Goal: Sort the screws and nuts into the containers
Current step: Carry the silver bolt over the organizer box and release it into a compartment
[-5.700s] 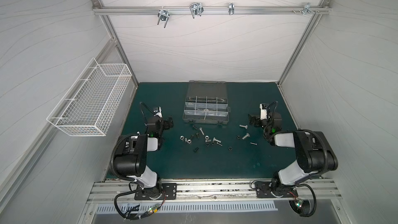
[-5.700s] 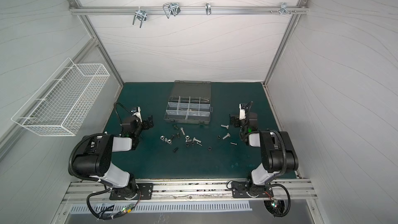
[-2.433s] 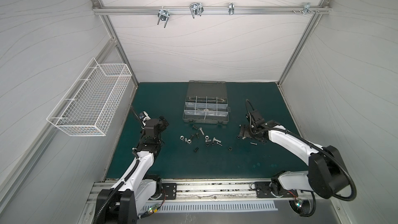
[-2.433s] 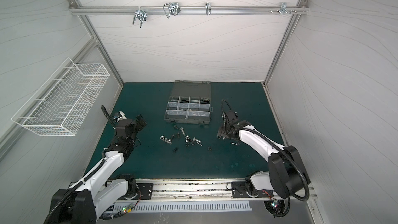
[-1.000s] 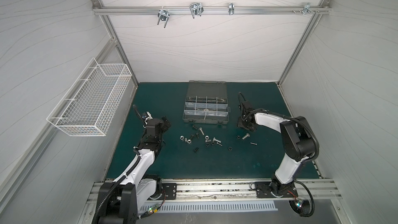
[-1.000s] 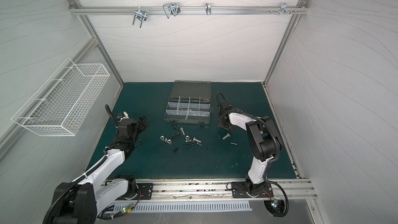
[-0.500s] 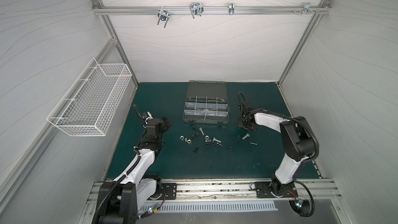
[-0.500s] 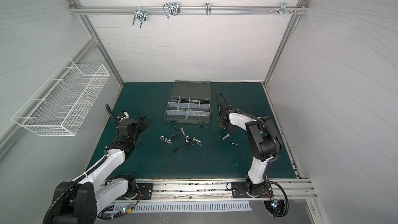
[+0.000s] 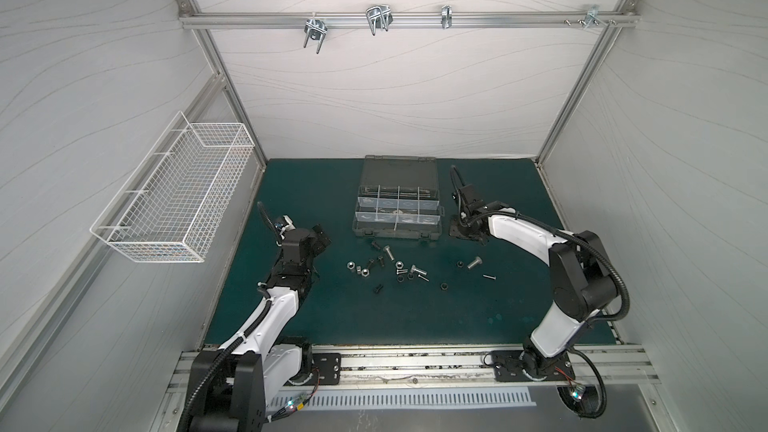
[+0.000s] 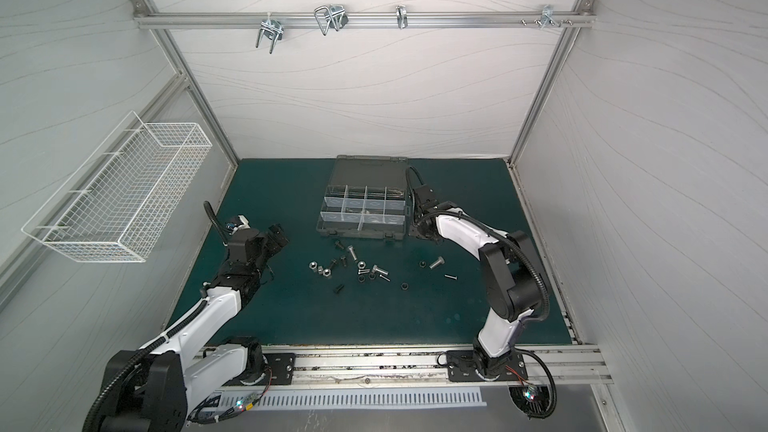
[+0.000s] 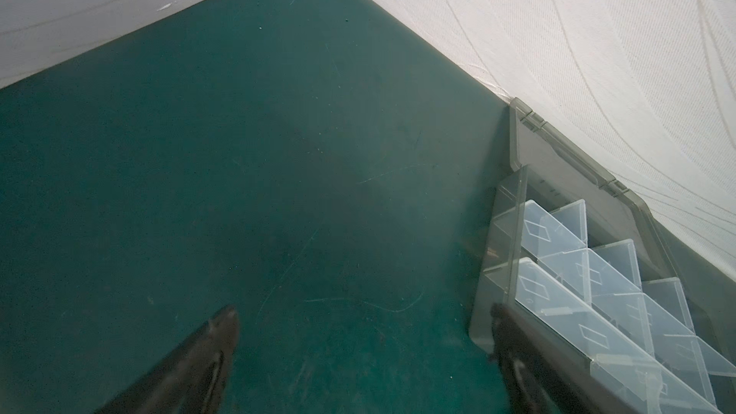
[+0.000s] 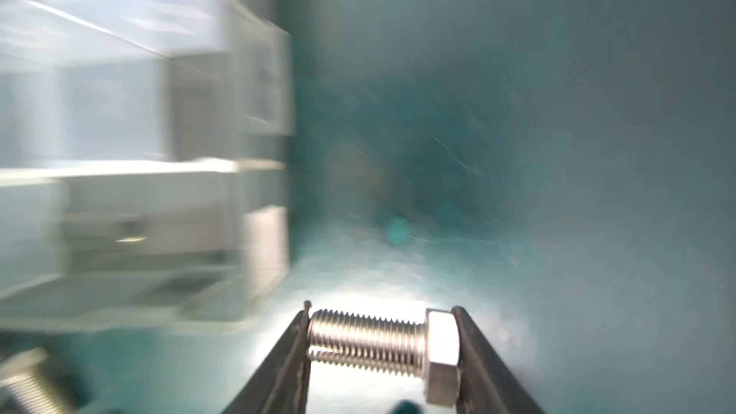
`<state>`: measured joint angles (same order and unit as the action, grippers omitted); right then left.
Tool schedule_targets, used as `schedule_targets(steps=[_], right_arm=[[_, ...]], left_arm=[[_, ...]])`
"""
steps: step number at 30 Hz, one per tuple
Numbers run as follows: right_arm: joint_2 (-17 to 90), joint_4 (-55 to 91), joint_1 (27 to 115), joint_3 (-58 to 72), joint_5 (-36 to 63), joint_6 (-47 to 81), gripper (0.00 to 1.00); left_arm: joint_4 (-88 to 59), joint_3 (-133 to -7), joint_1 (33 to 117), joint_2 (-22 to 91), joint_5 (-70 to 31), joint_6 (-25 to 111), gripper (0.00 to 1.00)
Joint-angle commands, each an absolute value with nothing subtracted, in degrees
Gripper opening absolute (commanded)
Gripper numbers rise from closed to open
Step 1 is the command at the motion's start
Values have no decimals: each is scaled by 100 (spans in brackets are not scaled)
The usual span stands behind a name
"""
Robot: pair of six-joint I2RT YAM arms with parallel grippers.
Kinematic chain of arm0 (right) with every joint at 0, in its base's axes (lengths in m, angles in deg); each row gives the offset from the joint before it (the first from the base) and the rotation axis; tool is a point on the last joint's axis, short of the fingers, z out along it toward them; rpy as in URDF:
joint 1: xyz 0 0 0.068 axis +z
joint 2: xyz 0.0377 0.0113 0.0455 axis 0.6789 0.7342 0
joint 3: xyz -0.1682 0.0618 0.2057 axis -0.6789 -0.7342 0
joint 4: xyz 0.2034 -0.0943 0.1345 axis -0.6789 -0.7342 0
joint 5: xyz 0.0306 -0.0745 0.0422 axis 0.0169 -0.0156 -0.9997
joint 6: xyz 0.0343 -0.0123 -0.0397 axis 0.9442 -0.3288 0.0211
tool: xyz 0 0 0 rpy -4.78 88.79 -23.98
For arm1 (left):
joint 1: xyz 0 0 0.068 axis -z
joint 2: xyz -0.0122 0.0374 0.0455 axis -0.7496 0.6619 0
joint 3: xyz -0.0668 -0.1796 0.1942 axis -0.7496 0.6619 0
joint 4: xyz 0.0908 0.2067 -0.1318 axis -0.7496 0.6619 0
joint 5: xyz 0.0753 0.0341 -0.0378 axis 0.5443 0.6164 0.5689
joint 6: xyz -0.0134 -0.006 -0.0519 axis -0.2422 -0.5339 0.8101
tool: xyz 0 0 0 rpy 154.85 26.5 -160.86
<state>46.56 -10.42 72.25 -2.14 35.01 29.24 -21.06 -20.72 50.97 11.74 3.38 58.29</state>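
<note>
Right claw (image 12: 381, 312): pinching a silver hex bolt (image 12: 370, 340) end to end, head against one finger, thread tip against the other. It is close over the mat (image 9: 415, 313), just beside the right end of the box (image 9: 390, 234).
Left claw (image 11: 362, 322): spread wide, nothing between the fingers. It is over the mat's left side, near the box's left end but apart from it.
Box: grey, lid open toward the back wall, at the middle of the mat's back edge.
Compartments (image 9: 388, 204): clear dividers; the front row shows small pieces, too small to name.
Loose screws and nuts (image 9: 390, 270): scattered mid-mat, in front of the box.
Right of that scatter: second bolt (image 9: 474, 263), thin screw (image 9: 489, 277), black nut (image 9: 460, 263).
Wire basket (image 9: 174, 201): on the left wall.
</note>
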Motion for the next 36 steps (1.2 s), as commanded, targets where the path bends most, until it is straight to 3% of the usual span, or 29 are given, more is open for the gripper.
schedule_targets(steps=[1,14,25,31,36], right_arm=[[4530,-1159,7448,133,3473,2802,33],[5634,-1225,7980,1384,3523,2691,33],[6323,-1224,8033,1652,3629,2626,35],[6534,-1260,8033,1743,3722,2548,42],[6572,-1283,8033,1731,3797,2519,54]], left_arm=[[-2299,-2278,5113,1140,381,5867,100],[-2312,-2296,5119,1189,314,5910,100],[-2280,-2295,5119,1151,330,5904,100],[-2276,-2296,5119,1136,331,5902,100],[-2263,-2295,5120,1104,347,5891,100]])
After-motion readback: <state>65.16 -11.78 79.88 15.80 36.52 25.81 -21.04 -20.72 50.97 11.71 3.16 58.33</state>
